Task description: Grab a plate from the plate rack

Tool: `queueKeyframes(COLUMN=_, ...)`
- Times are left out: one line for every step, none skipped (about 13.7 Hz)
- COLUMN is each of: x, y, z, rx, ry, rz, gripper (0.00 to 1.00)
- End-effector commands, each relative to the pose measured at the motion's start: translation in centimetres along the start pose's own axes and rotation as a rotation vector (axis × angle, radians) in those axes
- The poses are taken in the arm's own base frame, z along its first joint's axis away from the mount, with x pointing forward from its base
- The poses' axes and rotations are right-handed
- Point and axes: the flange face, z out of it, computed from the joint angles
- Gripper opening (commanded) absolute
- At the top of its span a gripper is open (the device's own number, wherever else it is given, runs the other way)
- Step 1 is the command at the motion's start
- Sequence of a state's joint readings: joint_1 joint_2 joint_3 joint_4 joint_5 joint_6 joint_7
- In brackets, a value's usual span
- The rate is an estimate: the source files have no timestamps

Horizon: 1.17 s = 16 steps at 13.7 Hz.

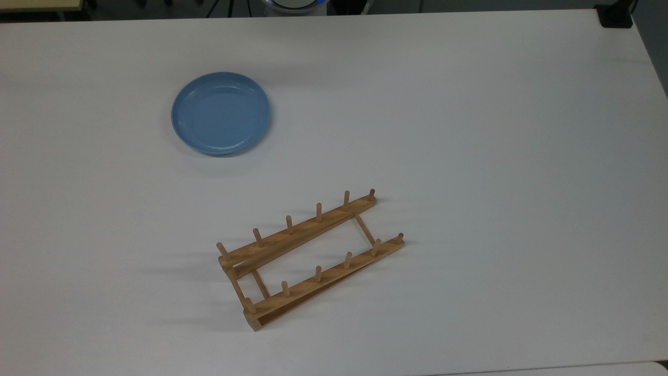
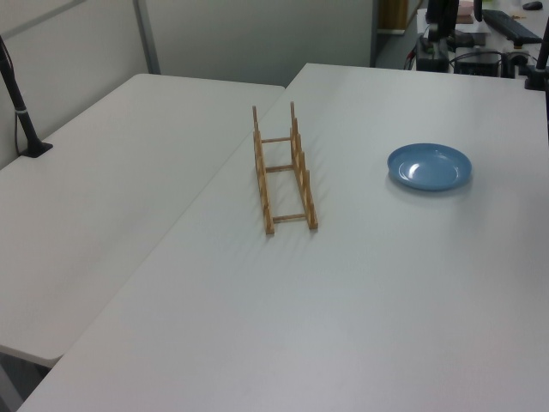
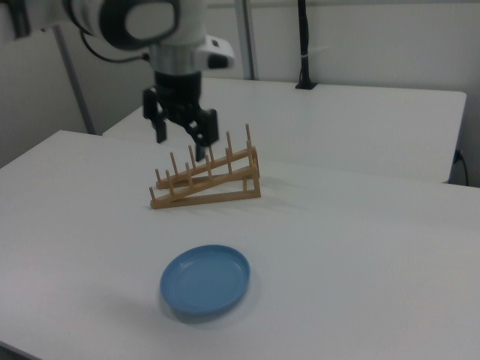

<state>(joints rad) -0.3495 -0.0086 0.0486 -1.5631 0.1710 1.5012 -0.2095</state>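
**Plate lies flat below the raised fingers**

In the right view, the plate (image 3: 205, 282) lies flat on the white bench (image 3: 360, 247), well apart from the plate rack (image 3: 206, 180) behind it. The rack holds nothing. Above hangs the gripper (image 3: 180, 135), its fingers (image 3: 160, 132) spread and holding nothing; the plate is lower.

In the right view the gripper (image 3: 180, 133) hangs in the air above the table (image 3: 360, 225), its two fingers spread apart and empty. The plate (image 3: 205, 280) lies flat on the table well below the gripper. The rack (image 3: 208, 178) stands on the table behind the gripper, just to the right view's right of it, well apart from the plate.

In the top view the plate (image 1: 221, 113) lies toward the top view's upper left of the rack (image 1: 308, 258).
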Motion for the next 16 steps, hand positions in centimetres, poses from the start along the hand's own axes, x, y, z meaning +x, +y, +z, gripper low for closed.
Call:
queueKeyframes(x=-2.1, y=-4.5, z=-2.3, rx=-0.022, ry=0.004, rz=0.06, gripper=1.0)
queueKeyframes(x=-2.2, y=-6.0, z=-2.4, rx=-0.022, ry=0.008, rz=0.091, gripper=1.0)
queueKeyframes(x=-2.0, y=-7.1, z=-2.3, rx=-0.021, ry=0.01, rz=0.114, gripper=1.0)
queueKeyframes(x=-1.8, y=-8.7, z=-1.9, rx=-0.046, ry=0.015, rz=0.144, gripper=1.0)
queueKeyframes(x=-1.5, y=-9.7, z=-1.6, rx=-0.091, ry=0.029, rz=0.138, gripper=1.0)
queueKeyframes(x=-1.0, y=-10.5, z=-1.3, rx=-0.126, ry=0.049, rz=0.116, gripper=1.0)
queueKeyframes(x=-0.3, y=-11.0, z=-1.0, rx=-0.148, ry=0.086, rz=0.1, gripper=1.0)
queueKeyframes(x=0.3, y=-11.1, z=-0.3, rx=-0.164, ry=0.114, rz=0.078, gripper=1.0)
queueKeyframes(x=1.1, y=-11.4, z=0.1, rx=-0.179, ry=0.154, rz=0.06, gripper=1.0)
queueKeyframes(x=2.0, y=-11.6, z=0.9, rx=-0.2, ry=0.171, rz=0.043, gripper=1.0)
queueKeyframes(x=2.6, y=-11.8, z=1.5, rx=-0.219, ry=0.171, rz=0.036, gripper=1.0)
queueKeyframes(x=2.8, y=-12.0, z=1.9, rx=-0.231, ry=0.166, rz=0.026, gripper=1.0)
queueKeyframes(x=2.8, y=-12.0, z=1.7, rx=-0.238, ry=0.17, rz=0.026, gripper=1.0)
queueKeyframes(x=2.7, y=-12.2, z=1.7, rx=-0.239, ry=0.168, rz=0.021, gripper=1.0)
queueKeyframes(x=2.8, y=-12.6, z=1.8, rx=-0.238, ry=0.169, rz=0.016, gripper=1.0)
queueKeyframes(x=2.8, y=-12.8, z=1.9, rx=-0.238, ry=0.167, rz=0.01, gripper=1.0)
